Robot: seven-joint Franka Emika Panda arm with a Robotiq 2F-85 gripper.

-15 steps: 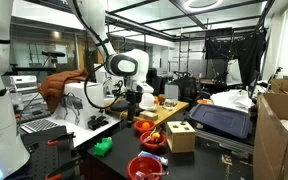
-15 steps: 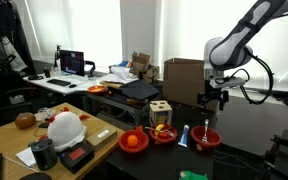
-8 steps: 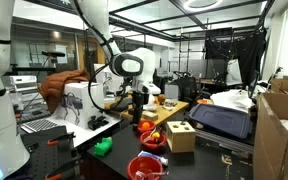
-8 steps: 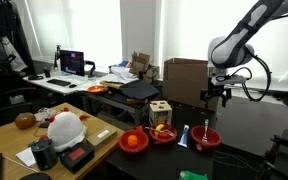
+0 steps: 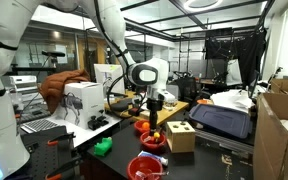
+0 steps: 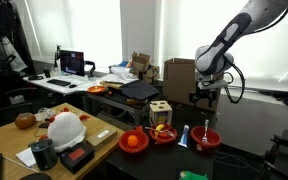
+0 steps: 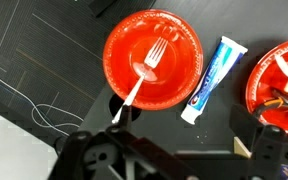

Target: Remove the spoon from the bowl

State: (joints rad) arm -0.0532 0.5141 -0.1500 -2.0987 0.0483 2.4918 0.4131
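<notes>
Wrist view: white plastic fork (image 7: 140, 80) lies in red bowl (image 7: 180, 82), handle overhanging rim at 7 o'clock. Light, stiff, slippery; pinch the handle. My end effector (image 7: 179, 155) hovers released, empty.

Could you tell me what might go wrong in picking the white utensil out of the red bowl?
1. The utensil lies with its handle over the rim of the bowl; fingers pressing there might tip it.
2. The toothpaste tube lies close beside the bowl, so the open fingers could nudge it.
</notes>
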